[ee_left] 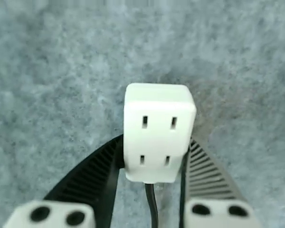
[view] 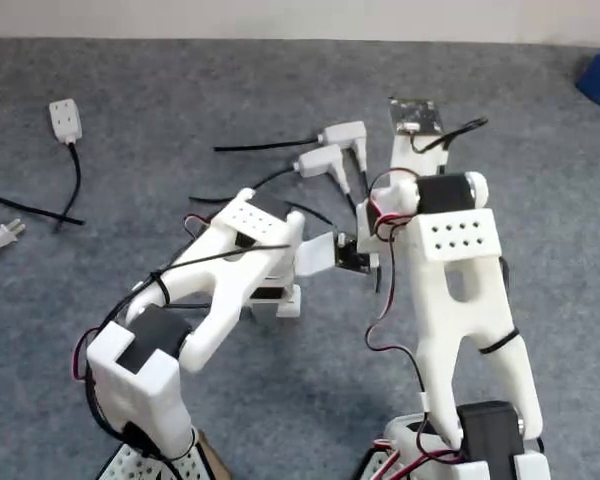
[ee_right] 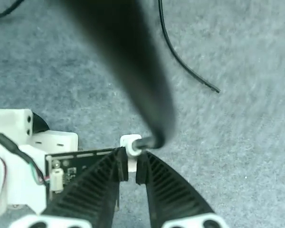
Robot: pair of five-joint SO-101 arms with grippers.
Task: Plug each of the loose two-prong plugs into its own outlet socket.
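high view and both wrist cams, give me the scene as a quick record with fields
left tool: shut on a white outlet socket, slot face toward its camera
right tool: shut, a small white plug with a black cord at its tips
socket slots: the visible ones are empty
elsewhere: second socket and loose plug near the high view's left edge
surface: grey carpet
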